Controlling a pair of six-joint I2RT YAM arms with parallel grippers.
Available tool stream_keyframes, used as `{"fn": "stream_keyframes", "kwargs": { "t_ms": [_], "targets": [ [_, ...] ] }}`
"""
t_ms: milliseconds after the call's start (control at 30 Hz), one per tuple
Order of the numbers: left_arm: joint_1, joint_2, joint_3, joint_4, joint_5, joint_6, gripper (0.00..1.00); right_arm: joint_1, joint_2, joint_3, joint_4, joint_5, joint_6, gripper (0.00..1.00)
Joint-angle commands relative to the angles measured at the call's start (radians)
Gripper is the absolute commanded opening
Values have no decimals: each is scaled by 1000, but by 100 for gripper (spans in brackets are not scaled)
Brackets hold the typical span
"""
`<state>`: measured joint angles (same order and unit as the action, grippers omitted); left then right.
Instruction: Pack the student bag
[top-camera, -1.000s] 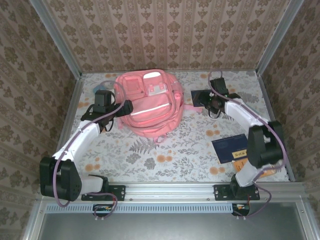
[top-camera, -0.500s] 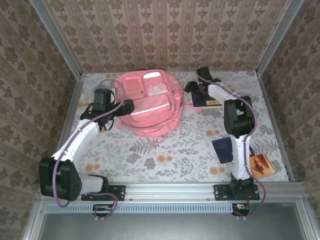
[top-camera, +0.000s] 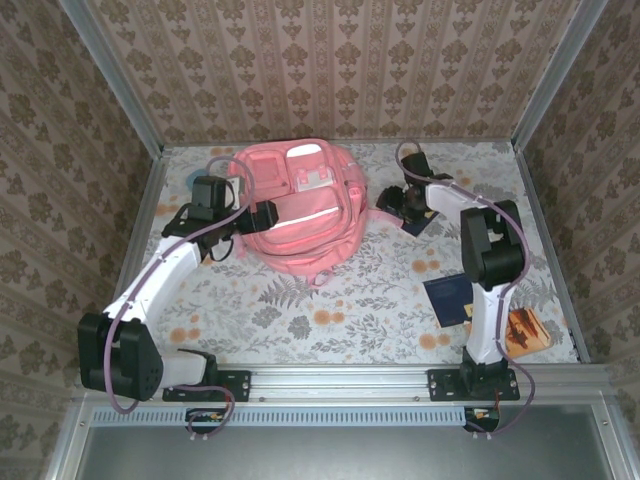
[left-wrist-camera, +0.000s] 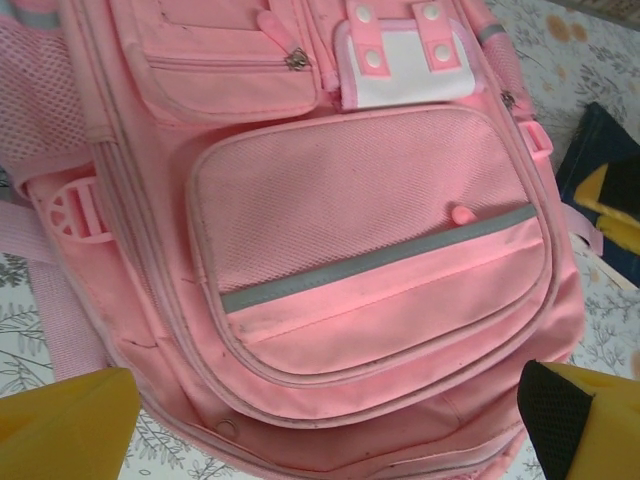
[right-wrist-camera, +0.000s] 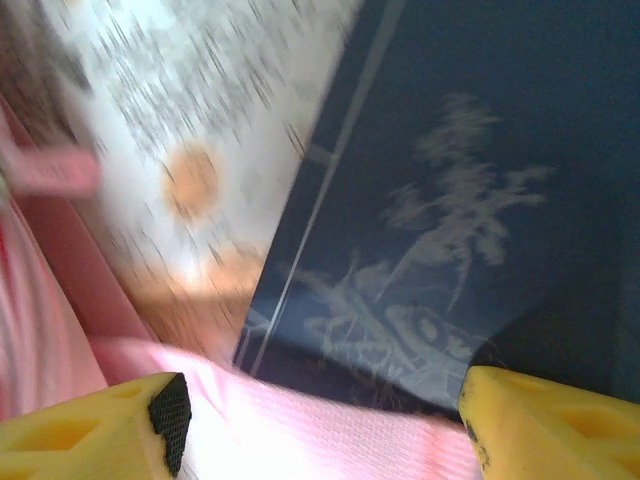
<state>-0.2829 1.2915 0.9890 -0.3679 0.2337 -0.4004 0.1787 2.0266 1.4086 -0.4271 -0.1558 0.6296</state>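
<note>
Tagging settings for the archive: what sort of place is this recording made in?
Probably a lab test booth dressed like a home: wallpapered walls held in a metal frame, a floral table, and robot arms bolted to a rail.

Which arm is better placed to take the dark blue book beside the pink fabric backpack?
Right. The right claw, open, is at the dark blue rectangular book; the left claw, also open, hangs over the pink fabric backpack's front.
</note>
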Motion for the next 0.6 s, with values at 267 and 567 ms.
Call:
{"fn": "stream_keyframes", "kwargs": {
  "t_ms": [267, 567],
  "targets": [
    [-67, 41, 46, -5, 0, -39, 100, 100, -384, -559, -21, -120, 104, 75],
    [-148, 104, 129, -51, 39, -55, 97, 167, -587, -521, -118, 35, 85, 76]
  ]
}}
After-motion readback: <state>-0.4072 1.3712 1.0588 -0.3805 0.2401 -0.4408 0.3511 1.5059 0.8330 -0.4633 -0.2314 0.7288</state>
